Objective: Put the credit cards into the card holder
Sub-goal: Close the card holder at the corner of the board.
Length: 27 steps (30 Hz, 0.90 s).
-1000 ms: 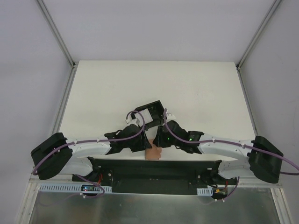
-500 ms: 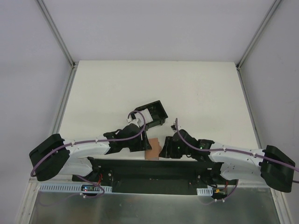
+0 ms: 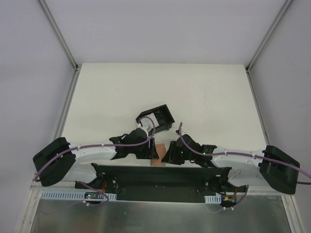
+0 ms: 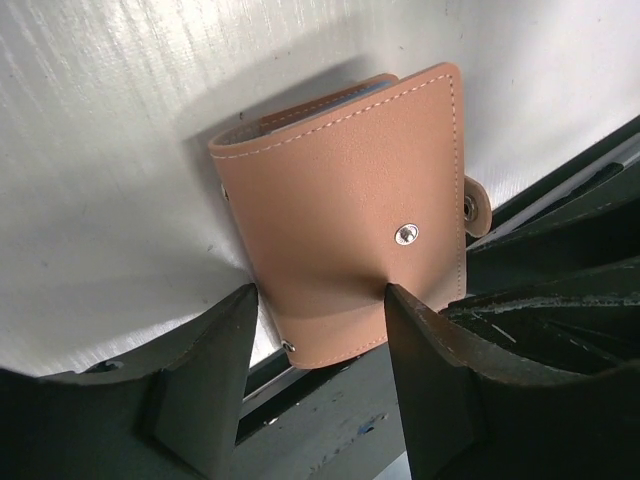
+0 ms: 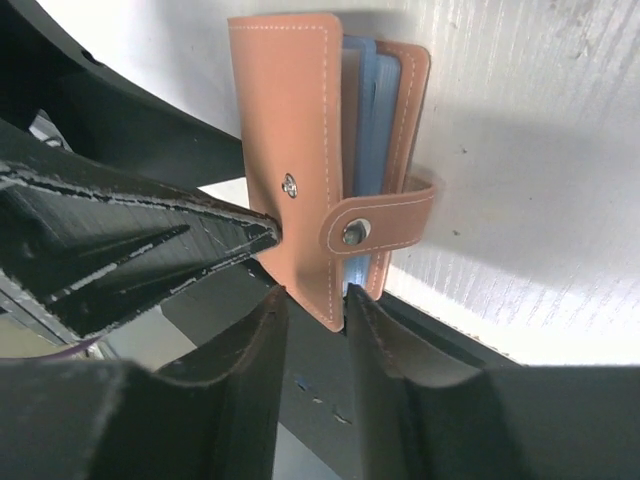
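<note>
**Card holder [image 4: 345, 200] is getting a grip as the right arm is coming back in**

The card holder is sitting at the near edge of the worktop [image 3: 204, 92], between the two arms. The left tool [image 4: 320, 300] is part open and not gripping it, one finger beside the left edge and the other over the front cover, and the leather is puckering slightly against one of them.

Half a second ago the right arm was swinging away to its own side, leaving the tan cover exposed from above. Now it is reaching back, and the right tool [image 5: 312, 305] is straddling the bottom corner of the front cover with its fingers nearly together. Whether they are already pinching the leather I cannot tell.

Light blue cards [image 5: 362, 120] are showing between the two covers, so the loading is looking largely done. The strap [image 5: 395, 215] is wrapping round the open edge, but its snap is sitting short of the stud [image 4: 405, 233]. The return of the right arm is probably aiming at squaring up or fastening the holder rather than feeding in another card.
</note>
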{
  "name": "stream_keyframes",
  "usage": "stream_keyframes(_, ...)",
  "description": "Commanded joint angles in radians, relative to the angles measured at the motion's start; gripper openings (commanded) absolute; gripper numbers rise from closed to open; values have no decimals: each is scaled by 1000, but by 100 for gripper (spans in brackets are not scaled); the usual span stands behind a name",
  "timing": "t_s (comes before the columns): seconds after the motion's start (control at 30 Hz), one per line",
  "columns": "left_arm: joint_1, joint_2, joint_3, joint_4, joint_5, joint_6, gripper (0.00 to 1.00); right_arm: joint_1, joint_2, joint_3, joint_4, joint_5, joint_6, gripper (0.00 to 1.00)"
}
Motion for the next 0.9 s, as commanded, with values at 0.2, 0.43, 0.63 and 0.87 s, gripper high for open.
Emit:
stream_keyframes(0.2, -10, 45, -12, -125, 4, 44, 54, 4, 50, -10, 39, -48, 73, 1)
stream_keyframes(0.43, -10, 51, -13, -139, -19, 17, 56, 10, 165, 41, -8, -96, 83, 1)
stream_keyframes(0.63, -10, 56, -13, -145, -45, -11, 56, -39, 179, 110, -118, -58, -3, 1)
stream_keyframes(0.87, -10, 21, -12, -150, -127, -66, 59, -131, 233, 232, -298, -22, -270, 1)
